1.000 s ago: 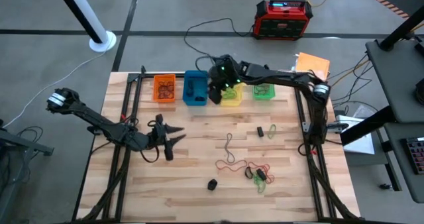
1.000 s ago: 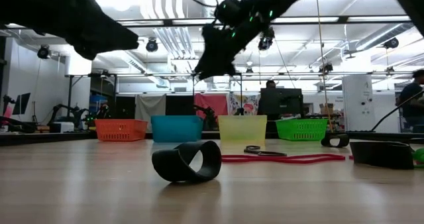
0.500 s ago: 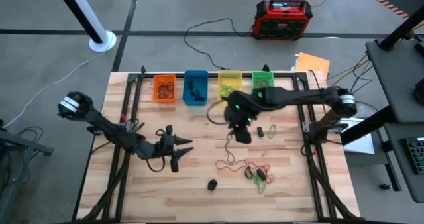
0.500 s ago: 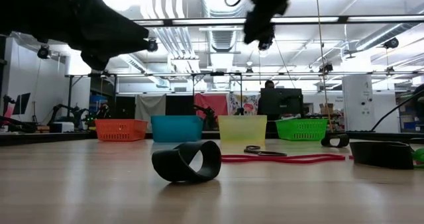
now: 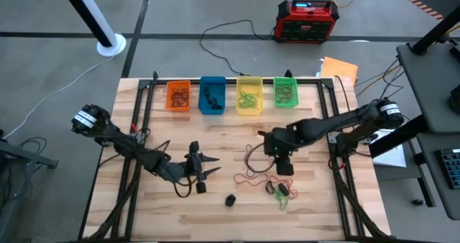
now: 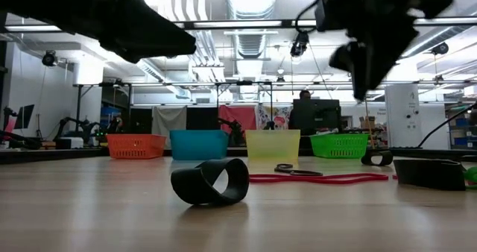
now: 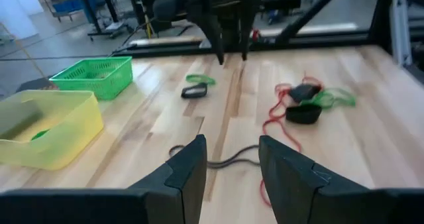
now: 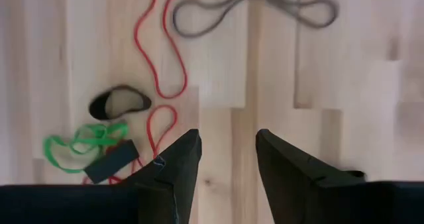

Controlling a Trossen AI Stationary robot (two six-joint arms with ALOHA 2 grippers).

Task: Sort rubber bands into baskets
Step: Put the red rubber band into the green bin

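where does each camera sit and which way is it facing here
High: overhead, straight down on the table; both arms show.
Low: at tabletop height, facing the baskets and room; arms hang from above.
Left wrist: looks past the open left gripper toward the other arm.
Right wrist: looks down past the open right gripper.
Shared: the red band.

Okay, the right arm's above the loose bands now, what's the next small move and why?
Probably lower the right gripper straight down toward the red rubber band. Its fingers stand apart with nothing between them, and it hangs above the wood beside that loop. The left gripper waits nearby.
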